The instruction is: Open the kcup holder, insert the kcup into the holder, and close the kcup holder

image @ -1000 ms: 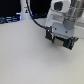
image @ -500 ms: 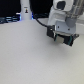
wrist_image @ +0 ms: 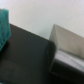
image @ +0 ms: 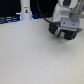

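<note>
My gripper is a black hand on the white arm, at the upper right of the exterior view, above the white table. Its fingers are too blurred to show whether they are open or shut, and I see nothing held. The kcup is not in view. The kcup holder does not show clearly. The wrist view is blurred and shows a dark flat surface with a grey blocky shape beside it; I cannot tell whether these belong to the holder. No fingers show in the wrist view.
A tall white bottle-like object stands at the back of the table, toward the exterior view's left, against a dark background. A teal object sits at the edge of the wrist view.
The gripper has moved steadily upward in the exterior view, toward the back of the table. The bottle-like object has not moved.
</note>
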Robot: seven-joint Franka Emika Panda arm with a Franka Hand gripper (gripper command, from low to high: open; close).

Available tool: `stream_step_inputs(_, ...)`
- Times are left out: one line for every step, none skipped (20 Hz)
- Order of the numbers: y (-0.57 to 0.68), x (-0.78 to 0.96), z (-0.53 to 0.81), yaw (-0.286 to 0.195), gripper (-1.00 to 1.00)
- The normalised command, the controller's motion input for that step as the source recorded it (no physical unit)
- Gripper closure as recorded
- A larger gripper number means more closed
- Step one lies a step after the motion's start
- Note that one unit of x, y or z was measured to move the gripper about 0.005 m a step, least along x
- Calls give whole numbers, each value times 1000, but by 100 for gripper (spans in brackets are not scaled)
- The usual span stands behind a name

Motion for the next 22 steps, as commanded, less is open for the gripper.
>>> stream_step_inputs(584,-874,-61,16,-100)
stream_step_inputs(582,-898,-110,9,-100)
stream_step_inputs(580,-913,-142,6,-100)
stream_step_inputs(579,-922,-147,5,-100)
stream_step_inputs(582,-927,-152,3,-100)
stream_step_inputs(584,-927,-153,3,-100)
stream_step_inputs(586,-926,-154,2,-100)
stream_step_inputs(582,-897,-187,19,-100)
stream_step_inputs(550,-801,-168,25,-100)
stream_step_inputs(513,-759,-186,20,-100)
stream_step_inputs(481,-685,-225,-7,-100)
stream_step_inputs(268,-482,-238,-31,-100)
stream_step_inputs(129,-384,-383,-23,-100)
stream_step_inputs(218,-471,-328,-12,-100)
stream_step_inputs(346,-620,-223,-12,-100)
stream_step_inputs(260,-528,-259,-24,-100)
stream_step_inputs(177,-304,-284,-9,-100)
stream_step_inputs(401,-556,-88,10,-100)
stream_step_inputs(453,-434,98,0,-100)
stream_step_inputs(333,-37,595,-12,-100)
stream_step_inputs(275,6,588,-15,-100)
stream_step_inputs(68,-106,-119,-25,-100)
